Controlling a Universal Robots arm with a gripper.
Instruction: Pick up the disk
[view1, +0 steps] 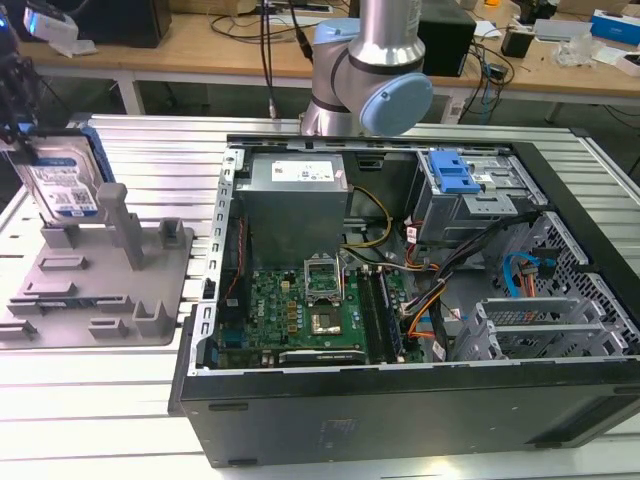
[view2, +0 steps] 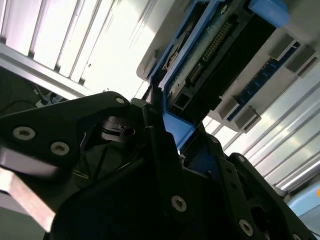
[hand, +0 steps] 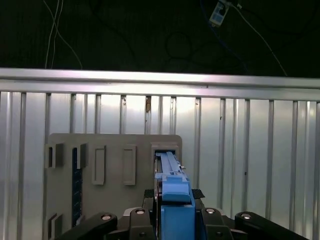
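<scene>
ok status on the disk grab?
Gripper shut on the disk. Disk upright on edge at the grey fixture. Nothing in the way.

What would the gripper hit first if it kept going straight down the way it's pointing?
Probably nothing new: the gripper already sits around the disk, which stands upright in the grey fixture. The fixture's base lies beyond.

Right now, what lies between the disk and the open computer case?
In the exterior view, the grey fixture's upright posts and bare ribbed metal table lie between the disk, standing on edge, and the computer case.

Cluttered wooden workbenches (view1: 200, 45) — ribbed aluminium table (view1: 90, 400)
</scene>
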